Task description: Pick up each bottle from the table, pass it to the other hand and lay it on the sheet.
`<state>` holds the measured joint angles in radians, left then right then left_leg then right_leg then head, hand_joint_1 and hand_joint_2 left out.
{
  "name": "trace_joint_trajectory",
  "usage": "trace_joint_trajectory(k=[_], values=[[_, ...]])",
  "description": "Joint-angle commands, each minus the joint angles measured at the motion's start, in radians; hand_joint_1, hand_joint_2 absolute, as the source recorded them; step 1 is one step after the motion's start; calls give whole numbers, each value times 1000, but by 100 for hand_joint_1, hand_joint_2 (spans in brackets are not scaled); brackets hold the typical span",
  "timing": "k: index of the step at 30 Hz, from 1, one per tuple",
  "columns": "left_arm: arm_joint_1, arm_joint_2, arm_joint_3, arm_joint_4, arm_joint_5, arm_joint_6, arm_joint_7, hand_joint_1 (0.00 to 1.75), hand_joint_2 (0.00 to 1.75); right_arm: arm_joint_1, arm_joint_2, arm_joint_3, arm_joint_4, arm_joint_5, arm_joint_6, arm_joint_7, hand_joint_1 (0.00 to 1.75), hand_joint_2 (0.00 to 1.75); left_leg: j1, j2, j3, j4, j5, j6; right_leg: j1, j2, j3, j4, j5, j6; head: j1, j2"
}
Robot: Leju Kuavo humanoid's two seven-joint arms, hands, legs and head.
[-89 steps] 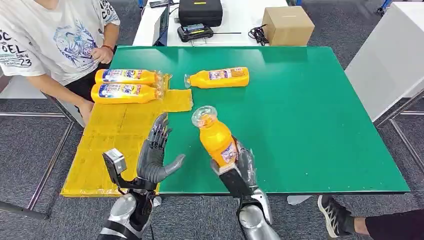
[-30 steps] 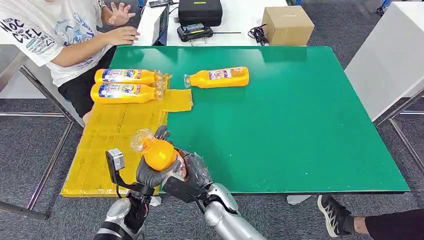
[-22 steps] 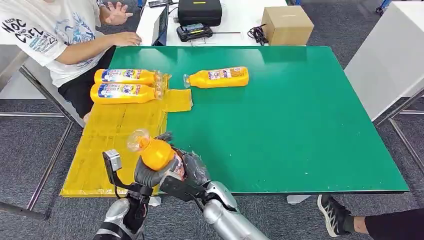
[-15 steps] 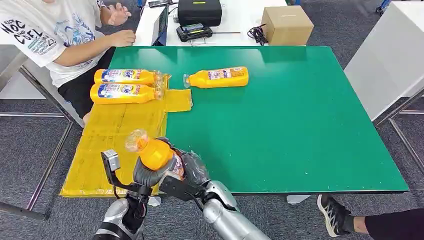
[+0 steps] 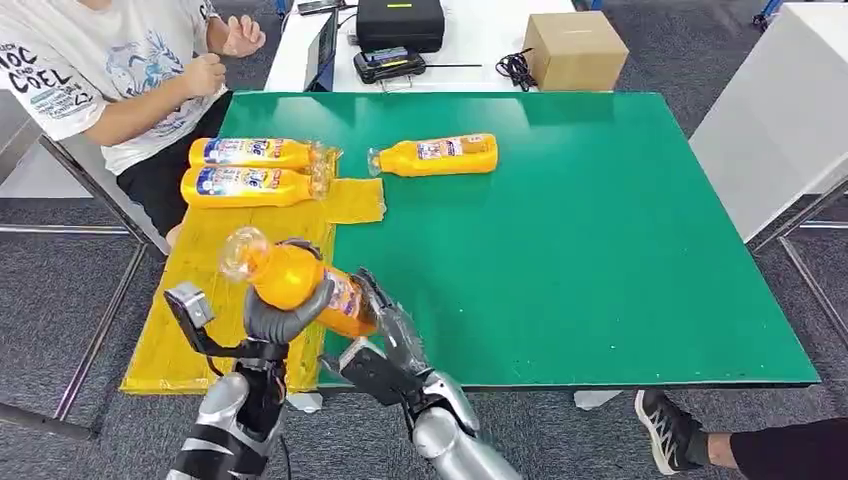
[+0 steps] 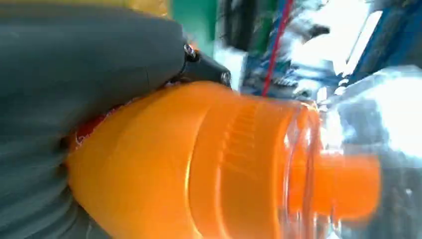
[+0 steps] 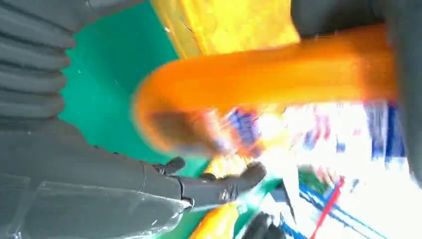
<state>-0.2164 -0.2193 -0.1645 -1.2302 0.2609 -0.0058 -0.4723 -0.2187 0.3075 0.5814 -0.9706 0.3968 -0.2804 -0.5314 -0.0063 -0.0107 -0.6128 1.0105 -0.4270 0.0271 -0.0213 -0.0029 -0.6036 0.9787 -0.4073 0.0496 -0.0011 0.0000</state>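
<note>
The orange bottle [image 5: 300, 283] sits in the left hand [image 5: 280, 318], whose fingers wrap its body, held above the near part of the yellow sheet [image 5: 235, 275] with its clear cap pointing left. In the left wrist view the same bottle [image 6: 199, 169] lies against the grey palm. The right hand [image 5: 385, 335] is just beside the bottle's base, on its right, fingers spread apart and off the bottle. Two more bottles [image 5: 250, 170] lie side by side on the far end of the sheet, caps to the right. Another bottle [image 5: 435, 155] lies on the green table [image 5: 600, 250] just right of them, cap to the left. A person [image 5: 110, 70] sits at the far left corner. Beyond the table are a cardboard box [image 5: 575, 50] and a black case [image 5: 400, 22].
</note>
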Motion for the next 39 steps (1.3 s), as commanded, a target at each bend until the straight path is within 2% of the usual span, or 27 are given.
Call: trace_joint_trajectory(k=[1, 5, 8, 9, 11, 12, 17, 18, 19, 22, 24, 26, 29, 33, 35, 39], values=[[-107, 16, 103, 32, -75, 112, -54, 175, 175, 114, -84, -76, -398, -122, 72, -46, 0, 0, 2, -3, 3, 2, -2, -2, 2, -3, 5, 0, -2, -2, 0, 0], [-117, 21, 113, 50, -74, 112, -54, 175, 175, 128, -90, -73, -438, -125, 74, -44, 0, 0, 1, -1, 1, 0, 0, -1, 1, -1, 2, -1, -1, -1, 0, 0], [-146, 44, 107, 88, -264, 272, -127, 175, 175, 153, -84, -65, -512, -140, 50, -99, 0, 0, 2, -1, 4, 0, -2, -2, 2, -1, 5, -1, -2, -2, 0, 0], [-164, 68, 92, 109, -435, 413, -163, 175, 175, 159, -81, -60, -558, -138, 24, -121, 0, 0, 1, -1, 2, 0, -1, -1, 1, -2, 3, 0, -1, -2, 0, 0], [-194, 97, 82, 140, -662, 555, -155, 175, 175, 159, -78, -56, -618, -164, 7, -124, 0, 0, 1, -1, 2, 0, -1, -2, 1, -1, 3, 0, -1, -2, 0, 0], [-208, 106, 91, 165, -756, 579, -126, 175, 175, 156, -77, -56, -644, -181, -3, -119, 0, 0, 0, 0, 1, 0, 0, -1, 1, -1, 1, 0, -1, -2, 0, 0], [-211, 104, 98, 174, -760, 573, -127, 175, 175, 153, -79, -57, -649, -183, -5, -118, 0, 0, 1, 0, 4, 0, -1, -1, 1, 0, 4, -1, -1, -2, 0, 0], [-223, 122, 77, 210, -902, 646, -109, 175, 175, 153, -78, -58, -646, -193, -14, -136, 0, 0, 2, 1, 5, 0, -2, -2, 2, 1, 5, -1, -1, -2, 0, 0], [-247, 135, 69, 270, -1023, 697, -63, 175, 175, 151, -77, -59, -659, -216, -18, -148, 0, 175, 2, 2, 4, 0, -1, -1, 2, 1, 4, -1, 0, -2, 0, 0], [-303, 175, 84, 427, -1344, 704, 32, 175, 175, 131, -86, -50, -663, -213, -26, -120, 0, 175, 0, 0, 3, -1, 0, -1, 0, -1, 3, -1, 0, -1, 0, 0], [-297, 169, 109, 417, -1372, 704, 31, 175, 175, 129, -87, -48, -659, -213, -24, -115, 0, 175, 1, 1, 4, -1, 0, -1, 1, 1, 4, -1, 0, -2, 0, 0], [-330, 188, 102, 552, -1482, 704, 50, 175, 175, 125, -85, -48, -638, -220, -13, -115, 0, 175, 2, 3, 6, -1, -1, -2, 2, 2, 6, -1, 0, -3, 0, 0], [-349, 199, 92, 649, -1479, 644, 58, 175, 175, 130, -86, -44, -635, -226, 0, -114, 0, 175, 1, 3, 6, -1, -1, -1, 1, 1, 5, -1, 0, -2, 0, 0], [-349, 203, 94, 659, -1470, 645, 53, 175, 175, 133, -83, -44, -634, -227, 1, -113, 0, 175, 3, 4, 7, 0, -2, -2, 3, 3, 7, -1, -1, -3, 0, 0], [-356, 217, 72, 678, -1501, 621, 76, 175, 175, 131, -84, -42, -631, -227, 11, -107, 0, 175, 1, 1, 3, 0, 0, -1, 1, 0, 4, 0, 0, -2, 0, 0], [-343, 219, 76, 698, -1462, 540, 57, 175, 175, 138, -83, -44, -626, -230, 29, -101, 0, 175, 2, 3, 6, 0, -2, -2, 2, 2, 6, -1, -1, -2, 0, 0]])
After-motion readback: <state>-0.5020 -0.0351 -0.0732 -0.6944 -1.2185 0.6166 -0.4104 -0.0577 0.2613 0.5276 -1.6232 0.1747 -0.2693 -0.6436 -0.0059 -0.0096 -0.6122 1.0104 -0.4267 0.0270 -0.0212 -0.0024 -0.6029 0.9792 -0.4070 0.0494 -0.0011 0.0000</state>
